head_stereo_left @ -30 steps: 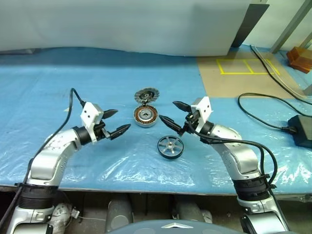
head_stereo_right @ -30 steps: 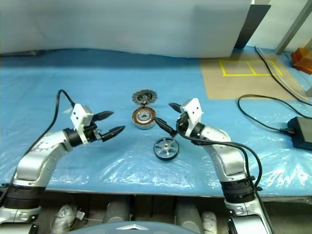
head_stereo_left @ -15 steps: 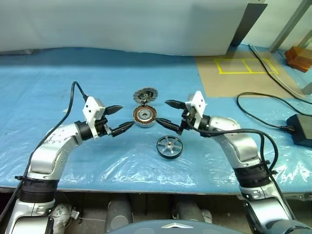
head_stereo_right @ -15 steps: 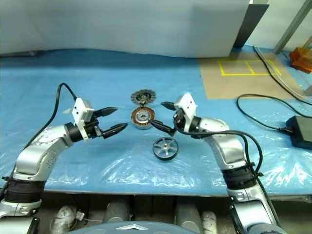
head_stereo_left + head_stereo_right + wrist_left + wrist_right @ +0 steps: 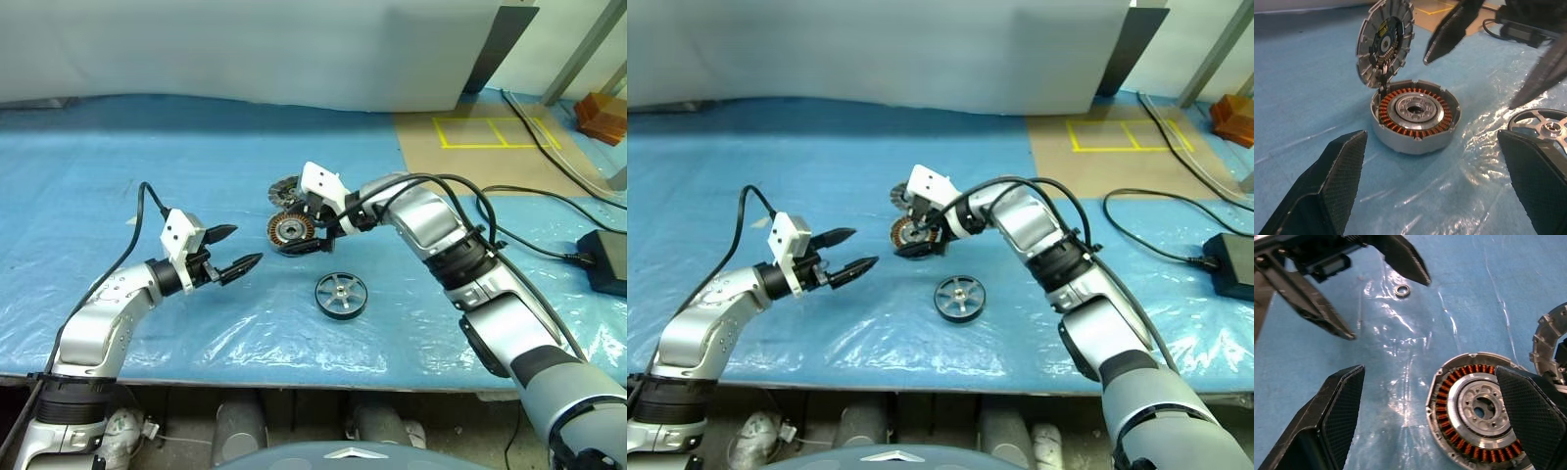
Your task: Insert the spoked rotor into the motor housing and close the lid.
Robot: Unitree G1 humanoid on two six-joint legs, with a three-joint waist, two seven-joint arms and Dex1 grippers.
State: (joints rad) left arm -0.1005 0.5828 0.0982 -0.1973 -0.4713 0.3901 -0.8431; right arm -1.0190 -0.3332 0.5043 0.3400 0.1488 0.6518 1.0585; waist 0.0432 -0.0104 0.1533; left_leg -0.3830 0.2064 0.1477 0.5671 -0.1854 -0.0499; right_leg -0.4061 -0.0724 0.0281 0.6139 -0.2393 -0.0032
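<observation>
1. Reaching across from the robot's right, the right gripper (image 5: pixel 312 227) hangs over the motor housing (image 5: pixel 290 232) with its two black fingers spread wide and nothing held between them. One fingertip sits close to the housing's near rim; whether it touches cannot be told.
2. The left gripper (image 5: pixel 231 251) hovers above the table to the left of the housing, near it but apart. Its fingers are also spread wide and empty, pointing toward the housing.
3. The motor housing is a round silver-grey cup resting on the table, showing a ring of copper-brown windings around a pale metal centre.
4. The lid (image 5: pixel 1384 43), a slotted silver disc with a dark centre, stands tilted up at the housing's far edge, joined to it there and open.
5. The spoked rotor (image 5: pixel 342 294), a black-rimmed wheel with silver spokes, lies flat on the table, nearer the robot than the housing and slightly to the right, apart from both grippers.
6. A small metal ring (image 5: pixel 1401 290) lies on the table near the left gripper.
7. The table (image 5: pixel 118 157) is covered in blue sheeting with clear, crinkled plastic over its near part.
8. On the right, a brown panel (image 5: pixel 480 157) carries yellow tape squares, and black cables (image 5: pixel 534 211) trail toward a dark box (image 5: pixel 605 259). A pale wall (image 5: pixel 245 49) rises behind.
</observation>
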